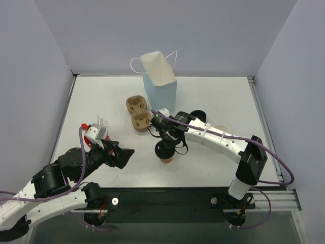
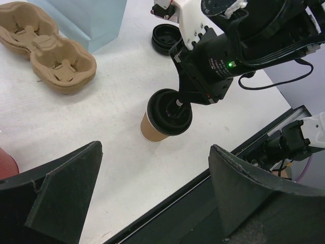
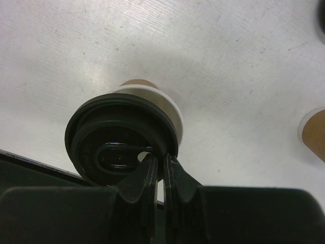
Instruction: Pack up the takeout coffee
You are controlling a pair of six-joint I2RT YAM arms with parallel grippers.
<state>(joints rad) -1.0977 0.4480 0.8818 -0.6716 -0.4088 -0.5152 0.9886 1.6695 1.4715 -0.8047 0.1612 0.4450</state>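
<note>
Apparently tilted, black lid sits atop upright kraft cup.

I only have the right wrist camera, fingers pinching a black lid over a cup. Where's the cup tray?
Observer: The pulp tray lies empty, farther back and left of the kraft cup, beside the blue bag.
Operator: Is the other arm busy?
Observer: No, the left gripper is open and holds nothing.
Operator: Any spare lid?
Observer: Besides the held lid, a second lid lies on the table right of the bag.
</note>
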